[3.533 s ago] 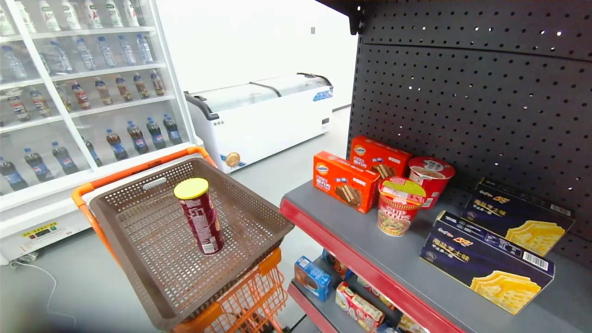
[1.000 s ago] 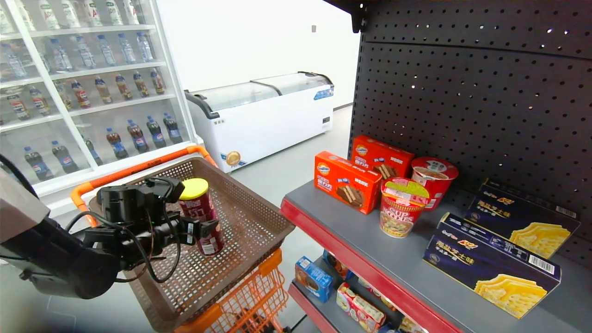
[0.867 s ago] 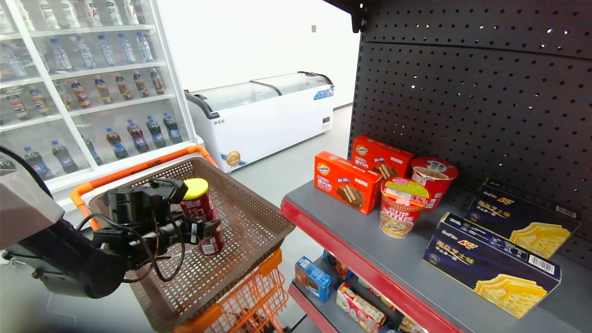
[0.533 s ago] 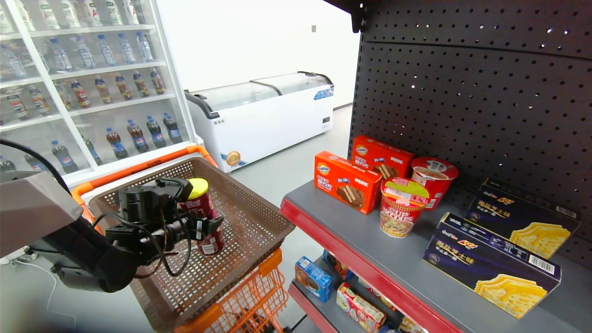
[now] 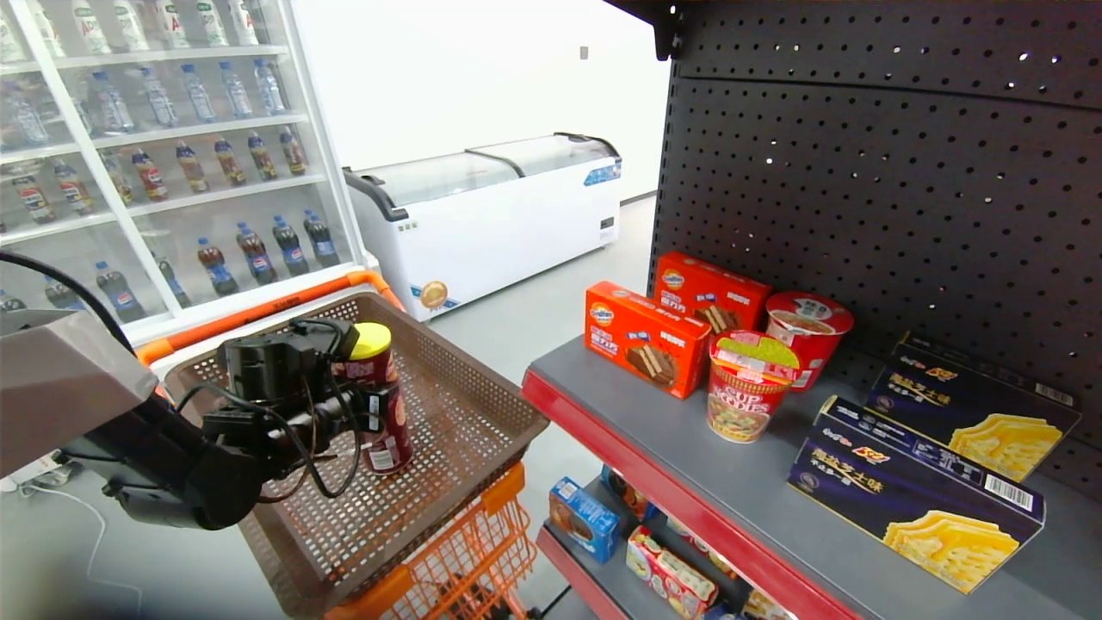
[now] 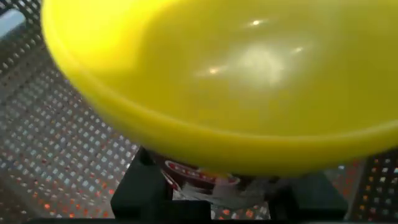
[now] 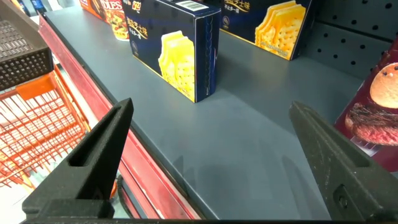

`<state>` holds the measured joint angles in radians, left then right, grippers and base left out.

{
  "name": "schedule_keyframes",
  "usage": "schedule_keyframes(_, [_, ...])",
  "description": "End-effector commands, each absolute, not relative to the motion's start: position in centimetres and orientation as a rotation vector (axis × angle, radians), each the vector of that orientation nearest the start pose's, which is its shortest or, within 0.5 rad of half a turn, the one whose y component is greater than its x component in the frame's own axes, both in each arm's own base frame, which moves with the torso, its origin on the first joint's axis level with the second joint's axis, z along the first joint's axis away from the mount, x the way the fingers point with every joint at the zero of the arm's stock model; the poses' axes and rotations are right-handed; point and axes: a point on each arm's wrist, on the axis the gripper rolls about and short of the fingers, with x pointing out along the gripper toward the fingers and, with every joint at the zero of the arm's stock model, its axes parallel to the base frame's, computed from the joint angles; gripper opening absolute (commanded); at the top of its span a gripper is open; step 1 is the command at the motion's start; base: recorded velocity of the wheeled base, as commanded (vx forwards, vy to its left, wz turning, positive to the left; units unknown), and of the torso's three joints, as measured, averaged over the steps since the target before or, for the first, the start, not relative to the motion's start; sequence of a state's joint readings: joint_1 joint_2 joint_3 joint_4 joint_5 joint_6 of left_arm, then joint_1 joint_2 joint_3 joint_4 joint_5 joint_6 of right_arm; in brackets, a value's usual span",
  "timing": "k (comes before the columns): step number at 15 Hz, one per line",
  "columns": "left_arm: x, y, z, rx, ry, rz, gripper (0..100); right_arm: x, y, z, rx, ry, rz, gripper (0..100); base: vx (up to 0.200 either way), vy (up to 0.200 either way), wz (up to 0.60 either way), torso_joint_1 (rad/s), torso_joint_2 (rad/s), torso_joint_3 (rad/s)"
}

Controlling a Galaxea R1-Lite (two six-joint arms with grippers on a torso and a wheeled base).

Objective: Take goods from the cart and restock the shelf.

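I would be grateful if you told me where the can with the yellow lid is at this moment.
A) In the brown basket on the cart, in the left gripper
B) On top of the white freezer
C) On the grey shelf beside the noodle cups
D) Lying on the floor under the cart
A: the can stands in the brown basket on the cart, with the left gripper closed around its middle.

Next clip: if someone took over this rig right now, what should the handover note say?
Left gripper: closed around the chip can, which stands in the cart's brown basket.
Right gripper: open, empty, above the grey shelf near the blue cracker boxes.
Done: can grasped, apparently.
Left: lift it out, set it on the shelf, release.
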<state>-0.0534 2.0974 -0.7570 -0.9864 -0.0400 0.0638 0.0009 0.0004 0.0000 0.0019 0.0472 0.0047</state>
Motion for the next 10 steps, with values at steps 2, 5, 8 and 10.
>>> schedule_keyframes(2, [34.5, -2.0, 12.3, 0.074, 0.279, -0.108, 0, -2.3, 0.1, 7.5, 0.005, 0.002, 0.049, 100, 0.000, 0.000, 0.00, 0.000, 0.00, 0.000])
schedule_keyframes(5, [31.6, -1.8, 16.5, 0.084, 0.358, -0.115, 0, -2.3, 0.1, 7.5, 0.005, 0.002, 0.049, 100, 0.000, 0.000, 0.00, 0.000, 0.00, 0.000])
schedule_keyframes(8, [27.7, -1.4, 20.1, 0.052, 0.379, -0.110, 0, -2.3, 0.1, 7.5, 0.005, 0.002, 0.049, 100, 0.000, 0.000, 0.00, 0.000, 0.00, 0.000])
schedule_keyframes(10, [25.3, -1.5, 21.3, 0.034, 0.401, -0.183, 0, -2.3, 0.1, 7.5, 0.005, 0.002, 0.049, 100, 0.000, 0.000, 0.00, 0.000, 0.00, 0.000])
